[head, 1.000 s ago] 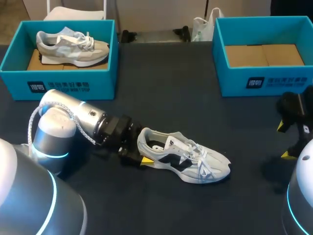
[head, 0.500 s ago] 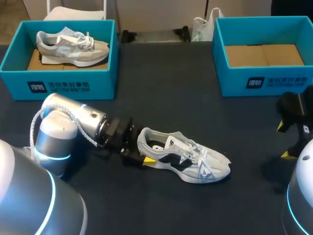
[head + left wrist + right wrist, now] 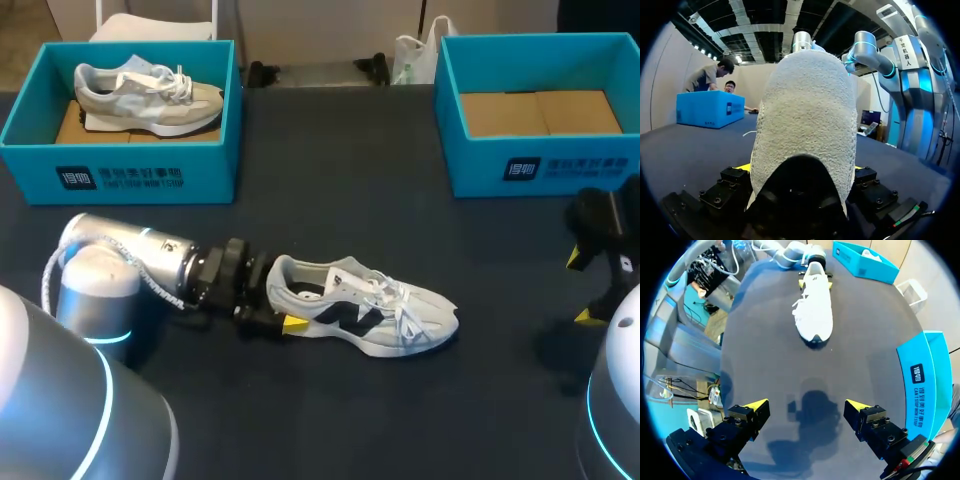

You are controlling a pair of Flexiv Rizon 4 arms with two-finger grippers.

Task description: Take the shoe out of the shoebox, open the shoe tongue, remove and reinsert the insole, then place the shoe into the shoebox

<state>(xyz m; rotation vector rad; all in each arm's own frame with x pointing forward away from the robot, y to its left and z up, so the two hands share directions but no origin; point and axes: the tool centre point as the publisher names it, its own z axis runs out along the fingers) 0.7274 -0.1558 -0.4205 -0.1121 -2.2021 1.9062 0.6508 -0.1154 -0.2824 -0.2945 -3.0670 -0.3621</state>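
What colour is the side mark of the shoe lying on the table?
Black; the mark on the shoe shows best in the head view.

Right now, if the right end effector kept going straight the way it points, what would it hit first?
Most likely the bare table, just short of the shoe. The right end effector is open and empty; depth is hard to judge.

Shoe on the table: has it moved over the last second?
Yes. The white shoe, clamped at the heel by the left pincer, slid left, away from the right shoebox, its toe swinging away from the robot.
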